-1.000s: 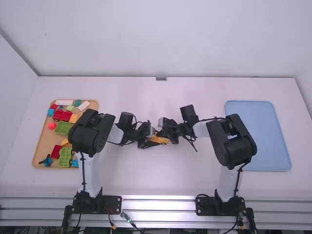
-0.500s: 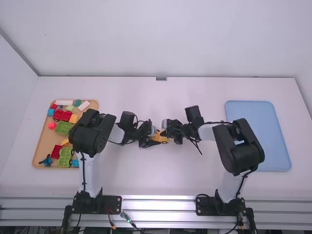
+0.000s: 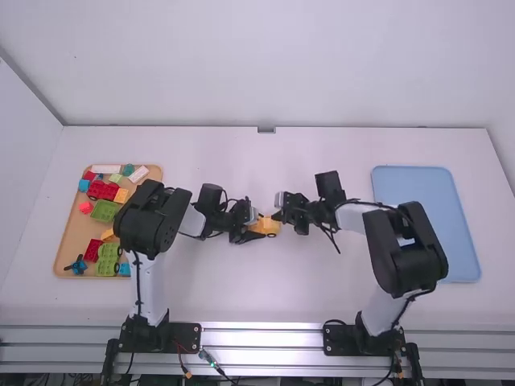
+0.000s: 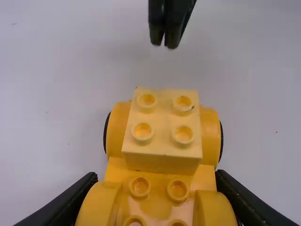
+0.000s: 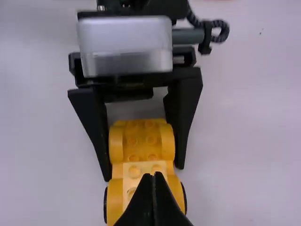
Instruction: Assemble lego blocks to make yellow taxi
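- Your yellow car (image 4: 157, 207) was right between the two fingers of your left gripper (image 3: 256, 227), low over or on the table (image 3: 265, 297); I could not tell which.
- Your left gripper was pinching the car by its two sides.
- A pale yellow block (image 4: 162, 129) with four bumps sat on top of the car, just past your left gripper's tips.
- Black wheel edges (image 4: 221, 141) peeked out on both sides of that block.
- Your right gripper (image 3: 276, 216) had its fingers pressed together, with nothing in them. It was near the car's other end, facing your left gripper.
- The tan tray (image 3: 71, 241) of bright blocks was well to the left of your left gripper.
- The blue tray (image 3: 426, 225) was well to the right of your right gripper.
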Action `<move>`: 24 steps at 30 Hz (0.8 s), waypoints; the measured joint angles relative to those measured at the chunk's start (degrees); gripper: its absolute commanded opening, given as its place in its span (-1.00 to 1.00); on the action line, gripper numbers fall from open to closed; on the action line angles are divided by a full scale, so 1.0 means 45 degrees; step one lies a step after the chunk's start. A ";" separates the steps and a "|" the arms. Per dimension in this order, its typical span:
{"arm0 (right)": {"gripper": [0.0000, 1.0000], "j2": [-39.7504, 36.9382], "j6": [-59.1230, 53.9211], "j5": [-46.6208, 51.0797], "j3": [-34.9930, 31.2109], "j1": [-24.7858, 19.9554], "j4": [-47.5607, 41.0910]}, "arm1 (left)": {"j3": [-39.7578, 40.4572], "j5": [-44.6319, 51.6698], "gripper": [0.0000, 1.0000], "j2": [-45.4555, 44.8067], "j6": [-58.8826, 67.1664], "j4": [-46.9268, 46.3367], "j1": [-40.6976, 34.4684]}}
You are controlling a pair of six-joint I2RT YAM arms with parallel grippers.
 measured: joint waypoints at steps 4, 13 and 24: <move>-1.00 0.0622 0.0000 0.0102 0.0000 0.0005 0.0107 | 0.0000 0.0000 0.20 -0.0005 0.0000 0.0005 0.0000; -1.00 0.1025 0.0267 0.0087 -0.0015 -0.0034 0.0398 | 0.0000 0.0000 0.19 0.0000 0.0010 0.0000 0.0000; -1.00 0.1311 0.0641 0.0063 0.0097 -0.0010 0.0505 | 0.0000 0.0010 0.18 0.0000 0.0053 -0.0010 0.0039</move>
